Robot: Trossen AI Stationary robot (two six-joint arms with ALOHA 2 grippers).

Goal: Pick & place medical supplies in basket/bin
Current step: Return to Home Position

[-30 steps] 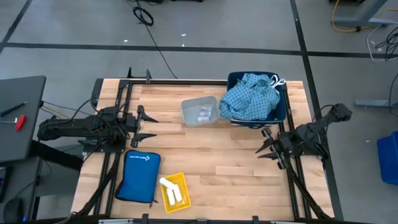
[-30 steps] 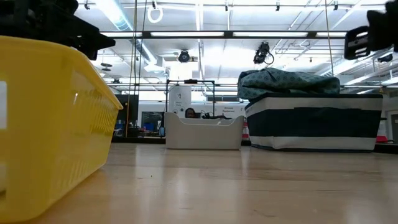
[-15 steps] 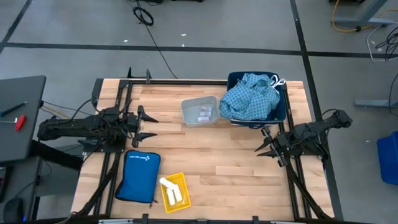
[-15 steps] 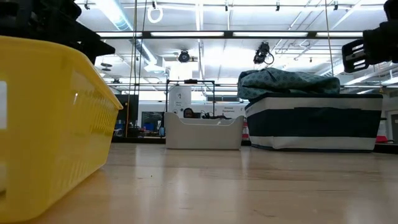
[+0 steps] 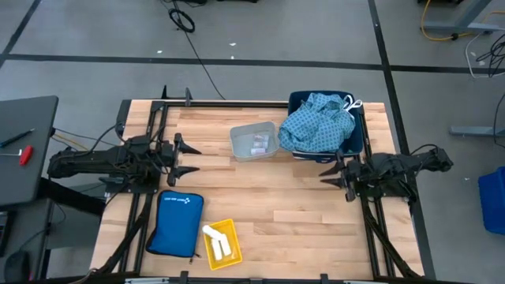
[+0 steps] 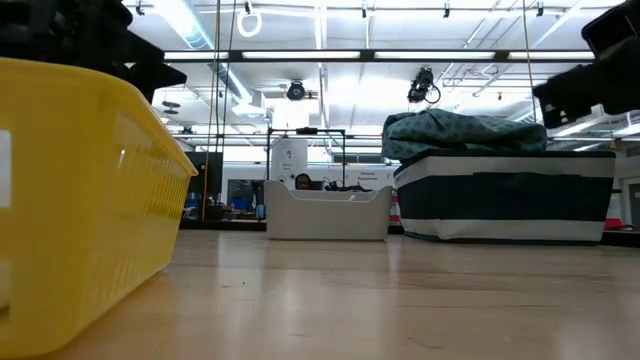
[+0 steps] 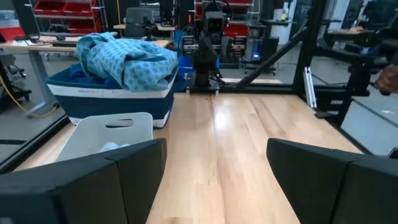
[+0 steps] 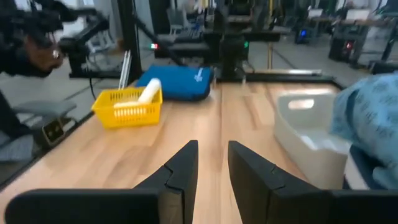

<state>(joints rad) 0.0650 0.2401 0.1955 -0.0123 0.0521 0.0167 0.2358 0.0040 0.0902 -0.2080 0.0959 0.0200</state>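
High view: your right gripper (image 5: 327, 175), empty with fingers slightly apart, hung just beside the navy bin (image 5: 360, 134), where the light blue cloth (image 5: 316, 126) sat heaped over the rim. A sloppy swing could've snagged it. Left gripper (image 5: 193, 161) waited open, well apart from the bin.

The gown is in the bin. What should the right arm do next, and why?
Probably draw the right gripper back toward its table edge, like the left gripper. It is mostly closed and empty, the light blue gown lies in the navy bin, and white rolls lie in the yellow basket.
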